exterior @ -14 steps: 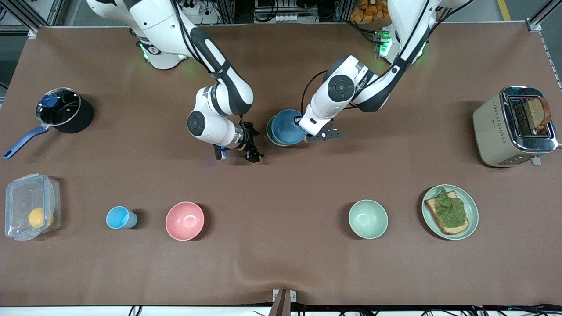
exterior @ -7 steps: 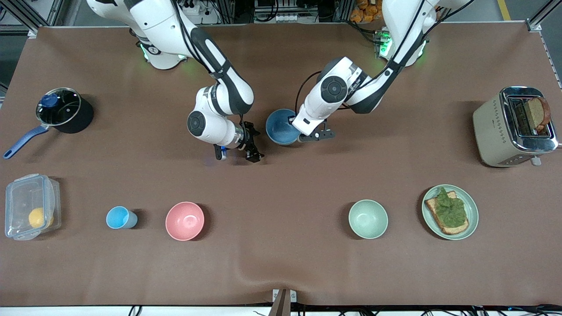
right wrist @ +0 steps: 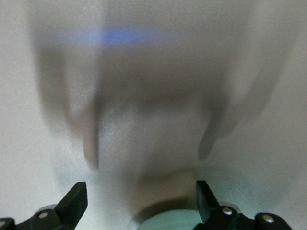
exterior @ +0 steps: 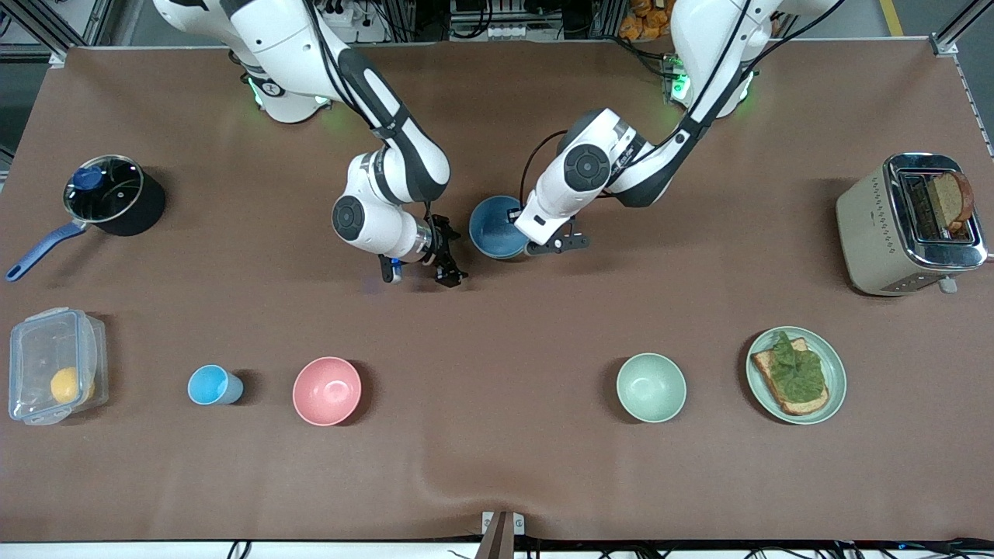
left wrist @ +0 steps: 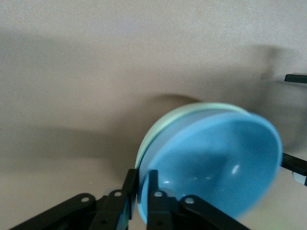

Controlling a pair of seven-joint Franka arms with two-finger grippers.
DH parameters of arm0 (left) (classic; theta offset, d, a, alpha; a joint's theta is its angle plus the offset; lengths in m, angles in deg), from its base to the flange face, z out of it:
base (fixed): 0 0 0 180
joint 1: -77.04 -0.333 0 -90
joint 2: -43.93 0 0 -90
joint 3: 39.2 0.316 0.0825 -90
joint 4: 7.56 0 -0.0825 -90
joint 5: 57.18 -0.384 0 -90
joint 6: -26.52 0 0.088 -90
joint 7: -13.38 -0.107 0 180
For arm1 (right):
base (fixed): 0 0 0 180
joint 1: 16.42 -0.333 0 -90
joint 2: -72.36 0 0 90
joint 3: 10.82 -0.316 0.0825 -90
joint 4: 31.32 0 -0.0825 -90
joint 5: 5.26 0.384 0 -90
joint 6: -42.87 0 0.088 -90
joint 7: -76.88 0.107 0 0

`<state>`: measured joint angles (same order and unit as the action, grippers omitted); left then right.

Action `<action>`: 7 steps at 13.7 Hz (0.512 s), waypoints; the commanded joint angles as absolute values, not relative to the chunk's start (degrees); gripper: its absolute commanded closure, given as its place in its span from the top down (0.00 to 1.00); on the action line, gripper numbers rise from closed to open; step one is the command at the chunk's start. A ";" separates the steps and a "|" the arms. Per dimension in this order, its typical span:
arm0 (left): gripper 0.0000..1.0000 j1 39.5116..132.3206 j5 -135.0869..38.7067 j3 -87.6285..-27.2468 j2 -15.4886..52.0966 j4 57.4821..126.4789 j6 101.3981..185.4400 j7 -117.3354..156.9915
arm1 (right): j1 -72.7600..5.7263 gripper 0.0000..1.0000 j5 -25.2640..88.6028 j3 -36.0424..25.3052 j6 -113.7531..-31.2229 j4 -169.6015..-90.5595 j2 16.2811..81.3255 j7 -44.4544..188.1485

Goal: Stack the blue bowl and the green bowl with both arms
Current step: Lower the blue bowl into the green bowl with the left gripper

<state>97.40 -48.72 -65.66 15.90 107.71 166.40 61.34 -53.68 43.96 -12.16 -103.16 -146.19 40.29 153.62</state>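
The blue bowl [exterior: 495, 225] rests inside a pale green bowl near the table's middle. In the left wrist view the blue bowl [left wrist: 216, 158] shows with the green bowl's rim [left wrist: 187, 110] around it; in the front view the green bowl is hidden under the blue one. My left gripper [exterior: 519, 229] is starting to open around the blue bowl's rim, one finger inside and one outside [left wrist: 140, 184]. My right gripper [exterior: 418, 273] is open and empty beside the bowls, toward the right arm's end. Its fingers stand wide apart [right wrist: 141, 196], with a pale green rim [right wrist: 168, 221] low between them.
A second green bowl [exterior: 651, 387], a green plate with toast [exterior: 833, 365], a pink bowl [exterior: 326, 390] and a light-blue cup [exterior: 213, 385] stand in a row nearer the camera. A toaster [exterior: 870, 225], a pot [exterior: 147, 210] and a clear container [exterior: 31, 349] stand at the table's ends.
My left gripper has carried the blue bowl a little toward the right arm's end, over the green bowl, whose rim no longer shows in the front view. The right arm has not moved.
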 commanded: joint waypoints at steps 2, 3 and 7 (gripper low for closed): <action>1.00 97.87 -50.24 -65.39 14.13 104.68 165.92 63.30 | -54.12 1.00 45.54 -12.14 -104.26 -146.37 39.92 152.03; 1.00 97.70 -50.24 -65.39 14.48 104.68 165.48 63.39 | -54.12 1.00 45.54 -12.14 -104.26 -146.28 39.92 152.03; 1.00 96.29 -50.24 -65.22 16.41 98.56 152.78 63.30 | -54.12 1.00 45.45 -12.14 -104.17 -146.55 39.92 151.85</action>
<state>96.95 -48.72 -65.30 15.26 103.13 160.15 61.35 -53.86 43.96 -12.16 -103.49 -146.27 40.12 153.60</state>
